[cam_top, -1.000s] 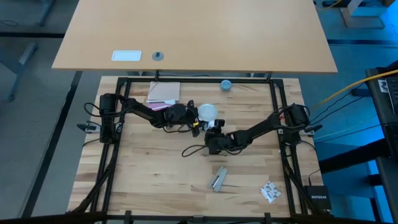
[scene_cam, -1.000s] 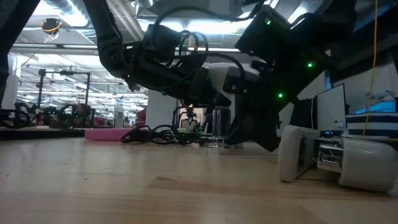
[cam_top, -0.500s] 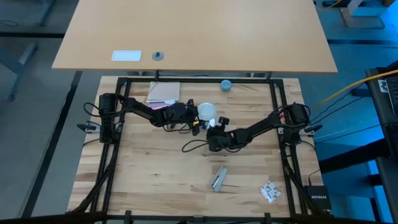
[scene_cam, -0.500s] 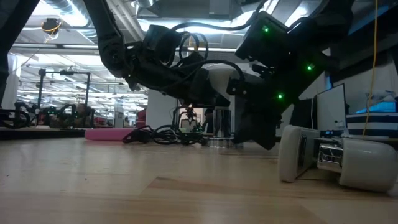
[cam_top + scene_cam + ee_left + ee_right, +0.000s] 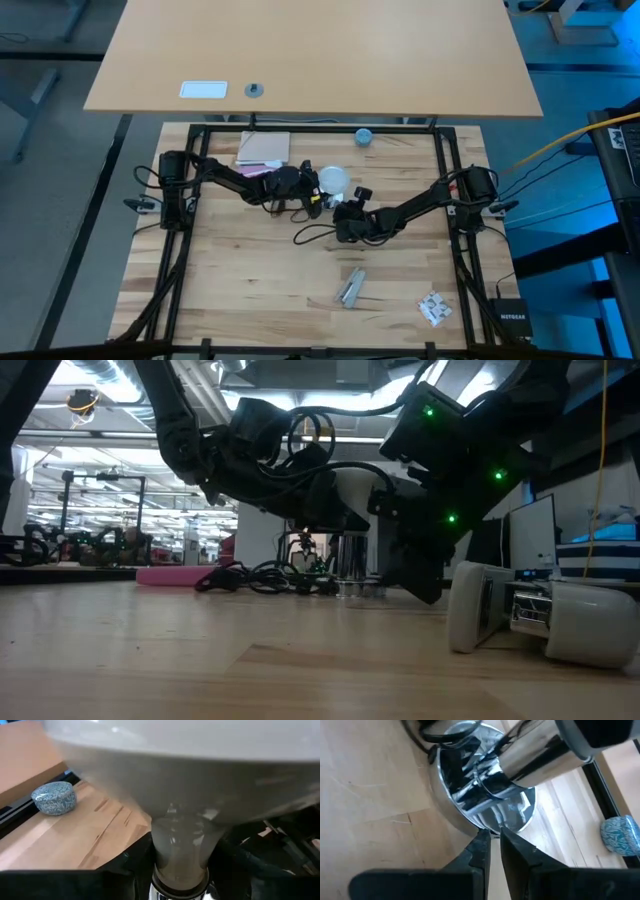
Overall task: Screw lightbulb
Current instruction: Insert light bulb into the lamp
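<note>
The frosted-white lightbulb stands globe-up over the silvery socket in the middle of the table. Its globe fills the top of the left wrist view. My left gripper reaches in from the table's left and is part open around the bulb. The socket is a chrome cylinder on a flared round base that rests on the wood, with a thin black cord trailing from it. My right gripper comes from the right, slanting down, with its fingers nearly together at the base's rim. My left gripper has the bulb's narrow neck between its two fingers, which show as dark shapes on either side. It comes about level from the table's left. The bulb stays upright, its lower end at a silvery ring. My right gripper has its fingertips on the near rim of the socket's flared base, with only a thin gap between them. It slants down from the table's right and near side. The tips hide how much of the rim lies between them. The base sits flat on the wood.
A small blue-grey round cap lies near the far edge, and a pink and white pad lies at the far left. A metal piece and a small packet lie toward the near right.
My right gripper has rolled and tipped a little at the socket's base while shifting a few centimetres. The bulb and my left gripper have kept still.
</note>
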